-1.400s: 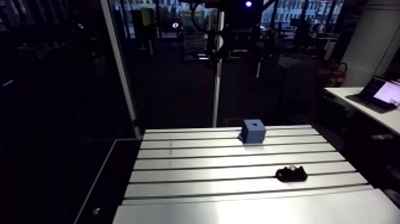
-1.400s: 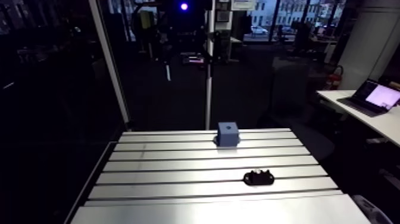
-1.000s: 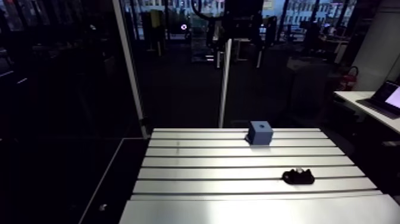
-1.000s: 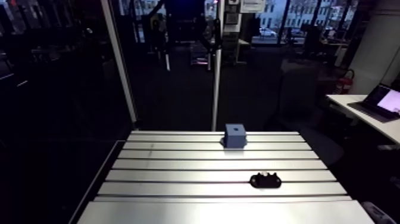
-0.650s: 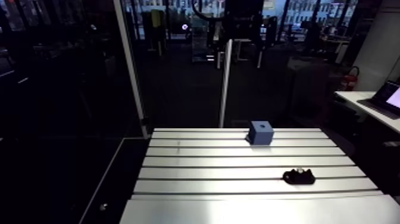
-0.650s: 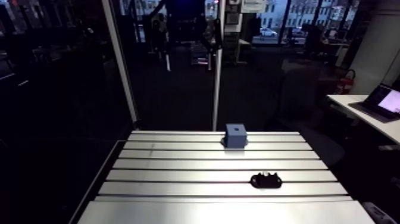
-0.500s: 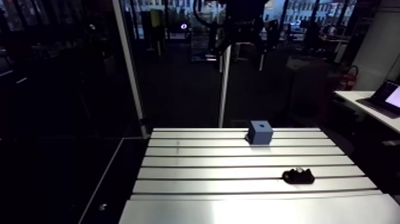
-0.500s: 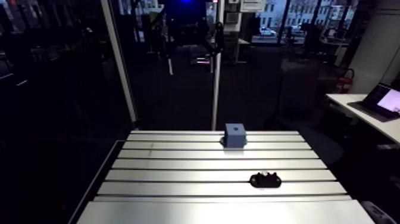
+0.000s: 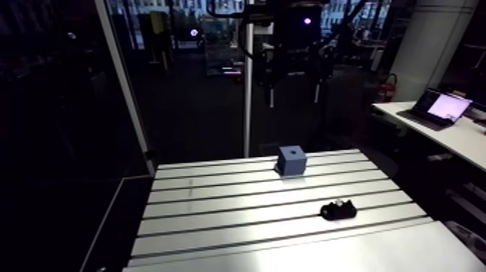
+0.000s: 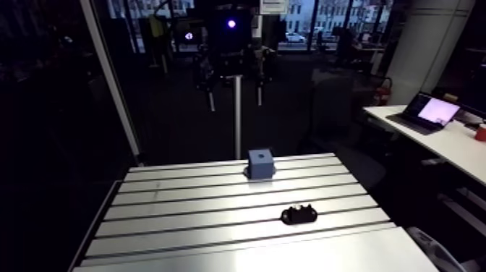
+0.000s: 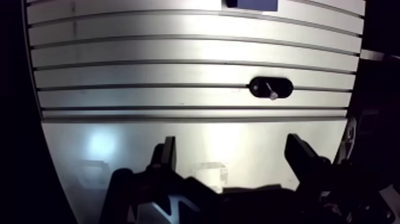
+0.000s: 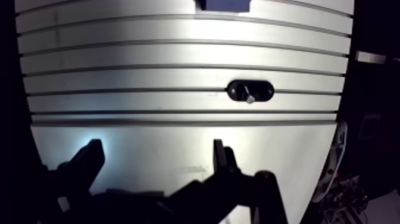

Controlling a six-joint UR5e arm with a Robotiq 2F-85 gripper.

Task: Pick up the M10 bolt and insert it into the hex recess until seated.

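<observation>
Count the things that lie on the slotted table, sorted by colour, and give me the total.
Blue block: 1
Black holder: 1
Silvery bolt, lying on the holder: 1
Total: 3

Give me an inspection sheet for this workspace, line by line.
Surface: slotted table, bare metal.
Job's things: bolt lying in a black holder; blue block beyond it, apart from it, with the recess in its top face.
Clutter: nothing seen.
Grippers: end effector open, holding nothing, high above the table's plain strip, short of the holder.
Cables: a black one, looping beside the gripper on the arm.
Surroundings: desk with an open laptop on the right, red fire extinguisher, chair, windows behind.
</observation>
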